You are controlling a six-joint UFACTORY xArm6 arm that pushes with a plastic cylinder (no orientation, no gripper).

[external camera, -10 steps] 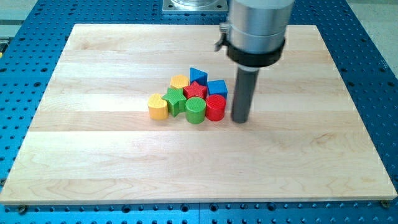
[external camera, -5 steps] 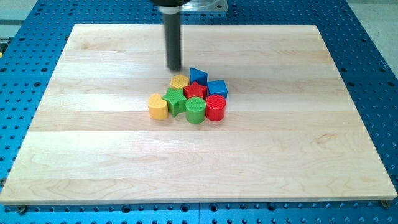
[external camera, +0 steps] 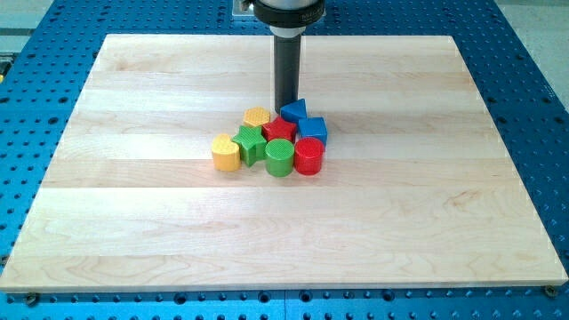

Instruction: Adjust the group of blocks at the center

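Cluster of eight blocks at the centre of the wooden surface (external camera: 133, 222). Landmark: red star block (external camera: 279, 129).

- Blue triangle block (external camera: 294, 110): above-right of it.
- Blue cube (external camera: 312, 129): right.
- Yellow hexagon block (external camera: 257, 116): upper left.
- Green star block (external camera: 251, 142): left.
- Yellow block (external camera: 226, 152): far left.
- Green cylinder (external camera: 279, 157): below.
- Red cylinder (external camera: 308, 156): lower right.
- My tip (external camera: 285, 107): just above it, touching the blue triangle block. No fingers fitted; nothing grasped.
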